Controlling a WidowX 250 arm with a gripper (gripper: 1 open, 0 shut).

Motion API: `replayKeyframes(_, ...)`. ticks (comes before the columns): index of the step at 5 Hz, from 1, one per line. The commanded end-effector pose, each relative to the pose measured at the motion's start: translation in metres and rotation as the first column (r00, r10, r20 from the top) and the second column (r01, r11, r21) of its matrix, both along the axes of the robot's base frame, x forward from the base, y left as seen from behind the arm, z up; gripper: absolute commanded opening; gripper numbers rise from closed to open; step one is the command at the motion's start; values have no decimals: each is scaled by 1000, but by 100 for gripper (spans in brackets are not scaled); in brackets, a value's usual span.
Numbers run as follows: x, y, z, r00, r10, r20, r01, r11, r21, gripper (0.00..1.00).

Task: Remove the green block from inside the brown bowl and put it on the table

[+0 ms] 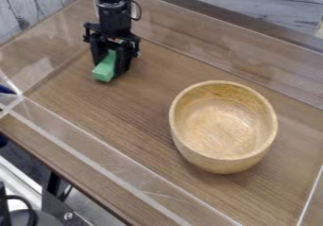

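Note:
The green block (104, 71) rests on the table (127, 116) at the upper left, well away from the brown bowl (225, 126). My gripper (111, 61) points straight down over the block, and its black fingers (93, 53) are shut on the block's upper end. The block's lower end sticks out toward the camera and touches the tabletop. Nothing lies inside the bowl, which stands at the right of the table.
Low clear acrylic walls (51, 145) border the tabletop on all sides. The black arm (111, 3) rises from the gripper out of the top of the view. A grey plank floor or wall shows behind the far wall.

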State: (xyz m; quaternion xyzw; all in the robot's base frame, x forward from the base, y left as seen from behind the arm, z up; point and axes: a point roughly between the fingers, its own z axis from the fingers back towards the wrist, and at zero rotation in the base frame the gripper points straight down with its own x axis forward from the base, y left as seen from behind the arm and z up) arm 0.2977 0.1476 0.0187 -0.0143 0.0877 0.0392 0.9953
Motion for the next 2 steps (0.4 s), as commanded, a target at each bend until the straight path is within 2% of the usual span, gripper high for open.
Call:
replayKeyframes(1,2,1,1,1000,0,-2,0,1000,5,0)
replayKeyframes(2,2,2,1,1000,2,-8,-2,1000,4,0)
